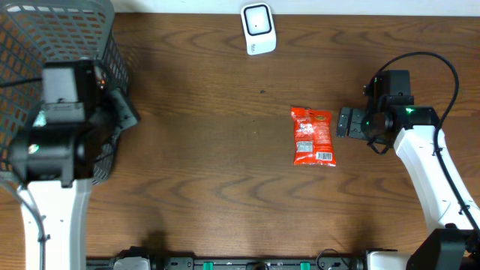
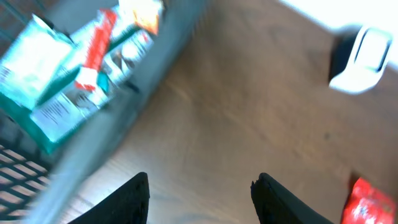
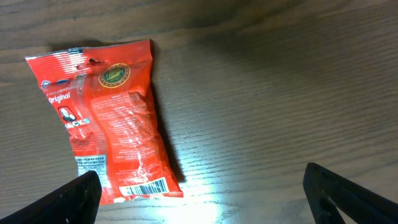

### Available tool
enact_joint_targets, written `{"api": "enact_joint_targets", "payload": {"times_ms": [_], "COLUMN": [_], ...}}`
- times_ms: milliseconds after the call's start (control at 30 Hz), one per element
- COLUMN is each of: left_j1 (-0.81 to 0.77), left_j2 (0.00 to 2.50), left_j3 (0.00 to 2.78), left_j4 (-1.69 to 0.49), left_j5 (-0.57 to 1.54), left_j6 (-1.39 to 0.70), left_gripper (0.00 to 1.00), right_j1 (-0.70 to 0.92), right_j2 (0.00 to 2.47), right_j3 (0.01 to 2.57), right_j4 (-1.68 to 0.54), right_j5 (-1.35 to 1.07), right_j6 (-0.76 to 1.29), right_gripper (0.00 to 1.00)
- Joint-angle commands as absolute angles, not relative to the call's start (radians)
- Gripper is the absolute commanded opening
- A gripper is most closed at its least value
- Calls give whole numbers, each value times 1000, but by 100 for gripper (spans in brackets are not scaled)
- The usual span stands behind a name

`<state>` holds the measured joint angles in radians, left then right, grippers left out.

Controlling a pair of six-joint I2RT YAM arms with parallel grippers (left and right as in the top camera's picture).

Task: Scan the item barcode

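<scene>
Both grippers empty; red snack packet (image 1: 313,136) flat on the table (image 1: 210,180)

Right gripper (image 1: 342,122) spread wide, holding nothing, just beside the packet's edge and not touching it; left gripper (image 2: 202,198) partly open, nothing between its fingers, next to the grey basket (image 1: 112,45); one packet on the table, barcode (image 3: 146,188) facing up; one white scanner (image 1: 259,28) at the far edge, well apart; one basket with a few blurred packets, uncountable; dark wood-grain surface, a pale strip beyond.
</scene>
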<state>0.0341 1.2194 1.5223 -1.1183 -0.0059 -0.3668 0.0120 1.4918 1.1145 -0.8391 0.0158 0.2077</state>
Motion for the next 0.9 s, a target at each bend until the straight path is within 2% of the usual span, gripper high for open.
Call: {"api": "enact_joint_targets", "payload": {"times_ms": [0,300,633,700,867], "left_j1": [110,307,419,439,466], "left_j2": [1199,1211,1257,1285,1393], "left_j3": [1595,1615,1615,1615,1615], "left_j4": [-1118,-1066,-947,-940,-925], "left_j5": [-12,-11,-12,-12,-11], "left_j6": [-330,-320,-346,-345,-362], "left_gripper": [56,56,56,64,70], "right_j1": [7,7,8,8,8], "right_j2": [1491,1491,1491,1491,1491], "right_j3": [1122,1122,1122,1122,1122], "right_j4": [-838,-838,-838,-838,-838], "right_j5": [25,25,25,25,25], "right_j6": [208,208,208,208,208], "right_gripper": [99,99,99,99,99]}}
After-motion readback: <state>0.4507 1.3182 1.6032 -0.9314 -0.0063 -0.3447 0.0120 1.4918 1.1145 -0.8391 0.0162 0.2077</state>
